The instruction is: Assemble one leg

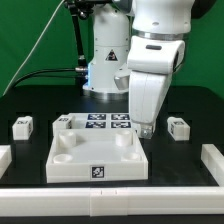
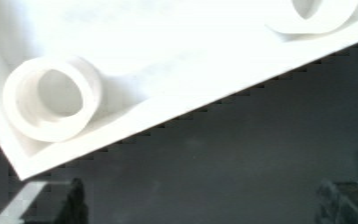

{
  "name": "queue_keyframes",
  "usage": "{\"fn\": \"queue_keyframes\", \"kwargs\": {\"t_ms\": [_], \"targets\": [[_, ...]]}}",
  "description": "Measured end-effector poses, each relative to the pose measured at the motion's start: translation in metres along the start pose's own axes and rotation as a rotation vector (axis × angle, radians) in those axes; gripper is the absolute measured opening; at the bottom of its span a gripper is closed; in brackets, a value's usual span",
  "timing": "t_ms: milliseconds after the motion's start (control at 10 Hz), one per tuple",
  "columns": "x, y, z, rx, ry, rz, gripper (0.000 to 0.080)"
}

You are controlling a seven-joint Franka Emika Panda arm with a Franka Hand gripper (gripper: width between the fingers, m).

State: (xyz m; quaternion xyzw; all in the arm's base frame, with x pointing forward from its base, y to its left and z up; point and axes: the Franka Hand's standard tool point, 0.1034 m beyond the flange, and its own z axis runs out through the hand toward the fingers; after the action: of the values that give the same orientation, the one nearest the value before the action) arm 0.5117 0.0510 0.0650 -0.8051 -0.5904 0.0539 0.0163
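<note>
Three small white legs with tags stand on the black table: one at the exterior view's far left, one beside the marker board, one at the right. The large white tray-like piece lies in the front middle. My gripper hangs just past the tray's back right corner, left of the right leg. In the wrist view my gripper is open, with dark fingers wide apart over bare black table. The tray's edge and a round corner socket show there. No leg shows in the wrist view.
The marker board lies behind the tray. White border rails run along the front, the left and the right of the table. The arm's base stands at the back.
</note>
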Motion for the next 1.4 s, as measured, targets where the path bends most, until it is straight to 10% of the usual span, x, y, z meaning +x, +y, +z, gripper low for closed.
{"fn": "queue_keyframes", "kwargs": {"t_ms": [300, 600, 1100, 1400], "targets": [[-0.001, -0.002, 0.006, -0.036, 0.022, -0.069, 0.0650], [-0.031, -0.041, 0.020, -0.115, 0.047, -0.277, 0.0650], [-0.037, -0.045, 0.021, -0.105, 0.043, -0.264, 0.0650], [-0.068, -0.067, 0.041, -0.101, 0.046, -0.341, 0.0650]]}}
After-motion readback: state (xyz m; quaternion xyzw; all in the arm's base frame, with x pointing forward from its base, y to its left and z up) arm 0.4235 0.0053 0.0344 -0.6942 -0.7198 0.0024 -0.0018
